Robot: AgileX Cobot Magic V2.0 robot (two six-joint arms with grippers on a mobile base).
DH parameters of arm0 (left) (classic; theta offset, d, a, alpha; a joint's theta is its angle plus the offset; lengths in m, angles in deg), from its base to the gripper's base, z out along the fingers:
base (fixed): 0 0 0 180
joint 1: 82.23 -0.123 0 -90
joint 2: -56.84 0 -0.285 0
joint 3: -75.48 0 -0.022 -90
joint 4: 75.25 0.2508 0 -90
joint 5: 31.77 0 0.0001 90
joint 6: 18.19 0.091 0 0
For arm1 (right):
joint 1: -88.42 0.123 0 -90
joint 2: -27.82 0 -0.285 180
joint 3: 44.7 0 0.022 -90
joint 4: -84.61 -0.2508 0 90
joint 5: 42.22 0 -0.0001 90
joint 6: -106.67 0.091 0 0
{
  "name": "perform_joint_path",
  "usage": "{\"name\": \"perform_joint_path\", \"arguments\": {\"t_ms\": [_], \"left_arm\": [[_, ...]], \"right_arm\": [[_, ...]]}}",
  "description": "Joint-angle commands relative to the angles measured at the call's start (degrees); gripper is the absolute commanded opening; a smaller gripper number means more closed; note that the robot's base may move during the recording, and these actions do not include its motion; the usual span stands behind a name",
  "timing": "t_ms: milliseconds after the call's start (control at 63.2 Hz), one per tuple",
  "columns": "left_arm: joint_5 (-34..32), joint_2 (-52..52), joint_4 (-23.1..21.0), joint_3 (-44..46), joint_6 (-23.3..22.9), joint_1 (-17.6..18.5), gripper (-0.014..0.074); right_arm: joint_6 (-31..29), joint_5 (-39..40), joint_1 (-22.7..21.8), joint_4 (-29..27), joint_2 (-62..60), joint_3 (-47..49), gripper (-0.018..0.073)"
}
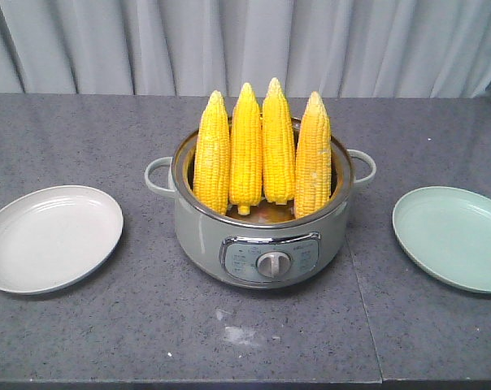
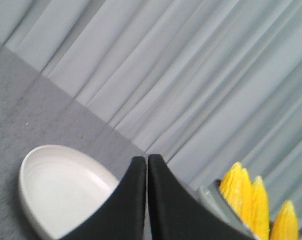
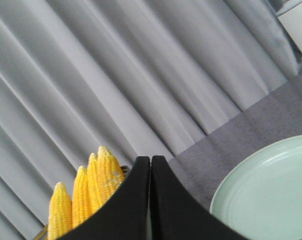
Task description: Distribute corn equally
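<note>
Left tool (image 2: 146, 161) is showing its two dark fingers pressed together with nothing between them, and the right tool (image 3: 150, 161) is looking the same. Both are hanging above the table (image 1: 107, 325), touching nothing, and neither is appearing in the front view. Below the left tool the white plate (image 2: 61, 195) is lying at the left; below the right tool the green plate (image 3: 271, 195) is lying at the right. Neither plate is carrying anything.

Between the plates, at the middle of the table, the corn (image 1: 262, 150) is standing in the grey-green pot (image 1: 262, 236). Four cobs are pointing tips up, side by side and touching, with their lower parts showing inside the rim.

Each cob is probably going to feel stiff and fairly heavy for its size, so it should not be bending or crushing under a firm pinch. The kernel rows are giving a bumpy surface, possibly damp and slick if cooked, and the taper is likely to let a hold near the tip slide off. The thick stretch just above the rim is looking like the best place to clamp, across the cob. The outermost cobs are offering free flanks, while the middle pair are leaving no gap for a finger. Either tool would first be needing to spread its fingers.

On the pot's near face a control panel (image 1: 270, 258) with a round dial (image 1: 273, 263) is carrying small markings, too small to read. No brand or label is showing legibly anywhere.
</note>
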State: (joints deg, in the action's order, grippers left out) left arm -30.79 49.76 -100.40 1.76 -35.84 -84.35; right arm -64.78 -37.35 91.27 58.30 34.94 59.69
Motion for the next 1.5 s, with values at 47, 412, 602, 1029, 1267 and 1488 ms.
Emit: {"name": "perform_joint_path", "arguments": {"t_ms": [47,412,602,1029,1267,1488], "left_arm": [[0.0,0.7,0.2,9.4,1.5,0.1,-0.0003],[22.1,-10.3,-0.4,28.5,17.1,0.1,0.0147],[31.2,-19.1,-0.4,34.8,19.2,0.1,0.0405],[29.2,-33.9,-20.5,38.1,35.8,0.1,0.0514],[28.9,-48.2,-24.4,52.9,46.7,0.1,0.0514],[32.2,-58.8,-24.3,61.6,50.2,0.1,0.0514]], "right_arm": [[-2.7,-7.4,0.1,6.0,2.1,11.8,-0.0001],[-14.8,-18.8,0.1,8.0,10.6,23.8,0.0331],[-16.5,-16.4,0.0,8.2,10.6,23.8,0.0566],[-22.7,-23.4,0.0,6.6,29.3,38.5,0.0578],[-43.4,-37.6,0.0,-13.1,57.5,63.8,0.0578],[-48.9,-50.0,0.0,-21.4,81.4,83.7,0.0578]]}}
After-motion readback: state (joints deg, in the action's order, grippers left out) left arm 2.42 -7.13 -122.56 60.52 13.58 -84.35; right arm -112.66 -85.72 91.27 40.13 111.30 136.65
